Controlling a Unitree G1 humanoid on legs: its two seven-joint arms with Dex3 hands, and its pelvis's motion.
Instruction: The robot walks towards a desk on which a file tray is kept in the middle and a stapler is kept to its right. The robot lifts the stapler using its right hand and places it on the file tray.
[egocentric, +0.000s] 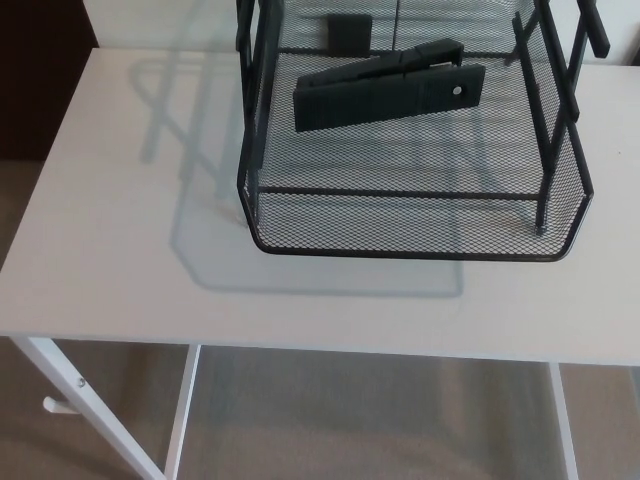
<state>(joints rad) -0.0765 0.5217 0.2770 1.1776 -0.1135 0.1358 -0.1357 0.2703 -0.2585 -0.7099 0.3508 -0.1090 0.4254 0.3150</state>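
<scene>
- You see the stapler (385, 95) lying inside the file tray (400, 222), toward its back.
- The file tray stands on the white surface (110, 260).
- Neither robot hand shows, so you cannot tell its state.

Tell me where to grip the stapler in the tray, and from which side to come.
Probably the middle of the stapler, fingers on its two long edges, coming from above and the front. It lies on its side, lengthwise left to right, and the tray posts and mesh walls close off both ends.
</scene>
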